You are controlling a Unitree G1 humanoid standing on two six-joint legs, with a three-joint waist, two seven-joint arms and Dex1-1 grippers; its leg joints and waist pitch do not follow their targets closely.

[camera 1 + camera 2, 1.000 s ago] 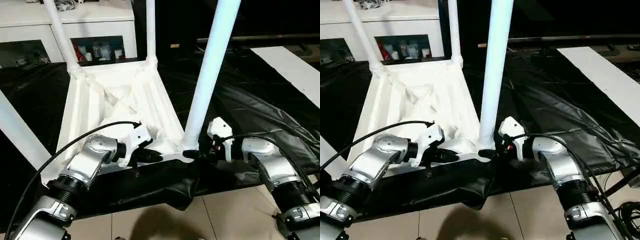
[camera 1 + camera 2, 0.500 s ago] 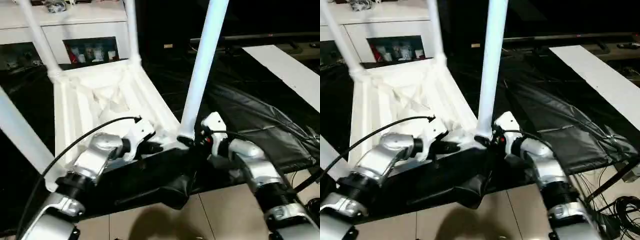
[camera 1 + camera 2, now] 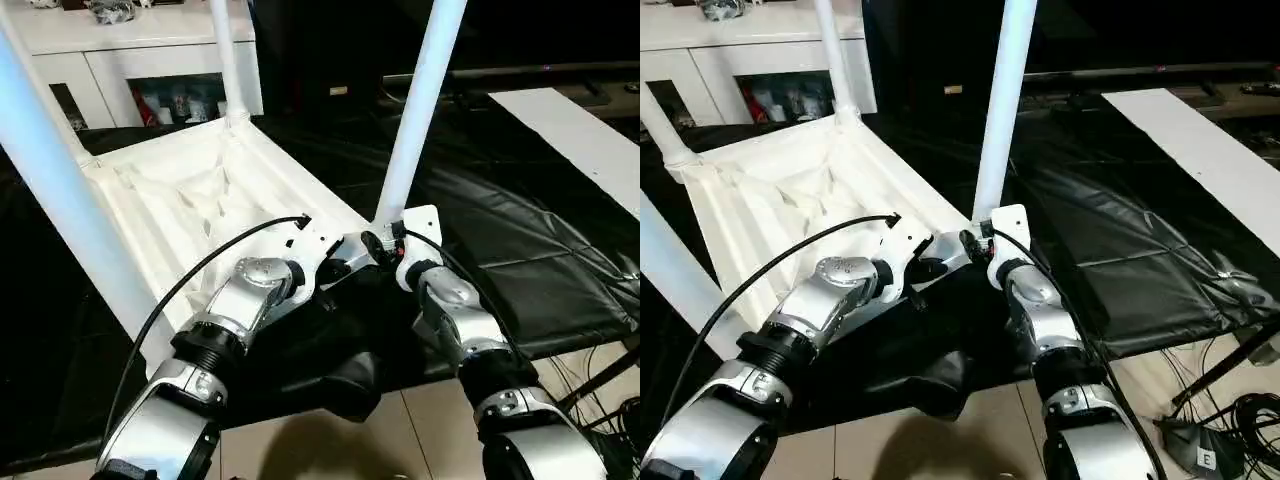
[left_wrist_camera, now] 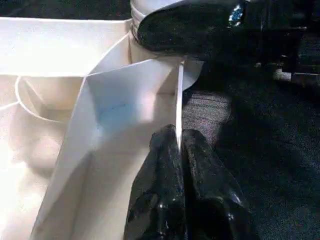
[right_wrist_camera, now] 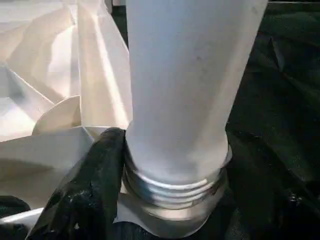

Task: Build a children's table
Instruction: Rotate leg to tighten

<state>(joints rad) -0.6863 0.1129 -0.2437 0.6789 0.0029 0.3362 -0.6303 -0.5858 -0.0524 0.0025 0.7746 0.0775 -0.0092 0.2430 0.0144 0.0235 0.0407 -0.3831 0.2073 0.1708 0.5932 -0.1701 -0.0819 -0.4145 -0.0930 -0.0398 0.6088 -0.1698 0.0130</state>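
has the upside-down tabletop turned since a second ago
Yes. The tabletop has swung round on the black sheet: its far edge was square to the white cabinet and is now skewed to it.

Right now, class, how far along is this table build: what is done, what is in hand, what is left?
Done: all four legs stand up from the upside-down tabletop.

In hand: the left gripper pinches its rim; the right gripper is at the near leg, whose thread shows.

Left: probably screwing it home, then flipping the table.

The tabletop (image 3: 190,200) lies upside down on the black sheet (image 3: 520,250), legs (image 3: 415,110) standing up from its corner sockets; the cabinet (image 3: 120,60) stands behind it.
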